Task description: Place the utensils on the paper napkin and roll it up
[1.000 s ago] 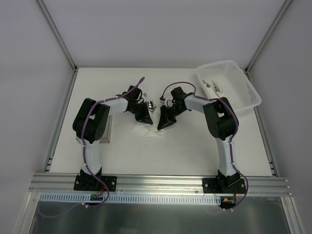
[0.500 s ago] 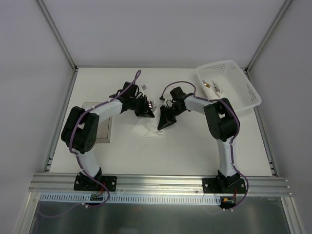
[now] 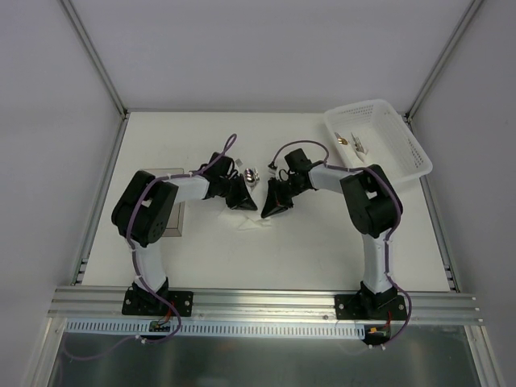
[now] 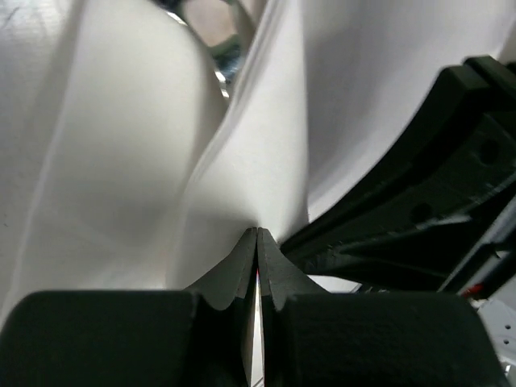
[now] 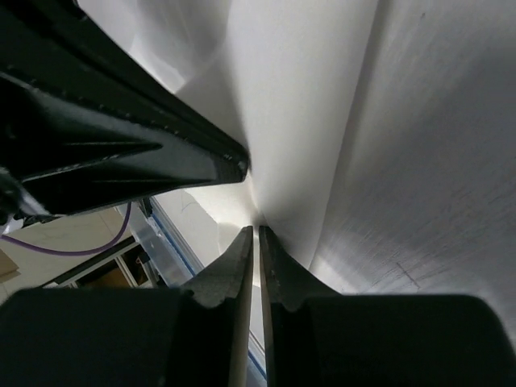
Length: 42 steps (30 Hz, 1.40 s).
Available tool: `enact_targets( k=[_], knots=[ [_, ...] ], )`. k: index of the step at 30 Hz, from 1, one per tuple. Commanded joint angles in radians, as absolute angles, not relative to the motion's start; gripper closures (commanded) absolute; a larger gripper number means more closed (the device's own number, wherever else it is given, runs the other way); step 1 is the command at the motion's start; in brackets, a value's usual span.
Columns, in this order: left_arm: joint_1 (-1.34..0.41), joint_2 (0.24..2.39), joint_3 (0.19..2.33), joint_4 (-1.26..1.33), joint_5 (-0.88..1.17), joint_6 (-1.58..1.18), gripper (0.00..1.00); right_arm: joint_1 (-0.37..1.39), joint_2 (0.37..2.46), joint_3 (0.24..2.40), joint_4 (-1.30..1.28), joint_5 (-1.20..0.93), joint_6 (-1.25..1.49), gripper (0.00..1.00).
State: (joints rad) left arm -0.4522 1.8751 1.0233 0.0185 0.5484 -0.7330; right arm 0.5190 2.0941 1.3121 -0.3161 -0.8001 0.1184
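The white paper napkin (image 3: 255, 220) lies crumpled at the table's middle, its edge lifted between both grippers. My left gripper (image 3: 241, 198) is shut on a raised fold of the napkin (image 4: 242, 137). My right gripper (image 3: 273, 205) is shut on the facing fold (image 5: 306, 105). The two grippers sit close together, tips almost meeting. Shiny silver utensils (image 3: 251, 173) lie just behind the grippers; one shows at the top of the left wrist view (image 4: 216, 50), partly wrapped by paper. In the wrist views the jaws (image 4: 257, 235) (image 5: 256, 232) pinch thin paper.
A white lattice basket (image 3: 403, 157) stands at the back right with a few utensils (image 3: 351, 142) inside. A clear rectangular box (image 3: 174, 219) sits under the left arm's elbow. The aluminium rail (image 3: 266, 302) runs along the near edge.
The left arm's elbow swung out and back, and its gripper came down toward the front. The right gripper stayed almost in place. Both stay shut on the napkin.
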Motion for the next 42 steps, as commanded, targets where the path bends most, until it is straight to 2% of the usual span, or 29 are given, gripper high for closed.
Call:
enact_targets(
  k=[1,10,17,24,42],
  knots=[
    [-0.460,1.902,1.012,0.067,0.520,-0.769,1.00,0.526,2.074,1.238,-0.292,-0.713,0.167,0.89],
    [-0.459,1.973,0.985,0.052,0.554,-0.733,1.00,0.529,1.967,1.040,-0.022,-0.827,0.405,0.86],
    [-0.459,1.976,1.003,0.005,0.569,-0.654,1.00,0.465,1.891,1.078,-0.119,-0.851,0.223,0.82],
    [-0.459,1.980,1.081,-0.092,0.575,-0.571,1.00,0.460,1.855,1.060,-0.207,-0.738,0.045,0.82],
    [-0.459,1.999,1.138,-0.160,0.618,-0.480,1.00,0.564,1.971,1.026,-0.115,-0.756,0.178,0.79]
  ],
)
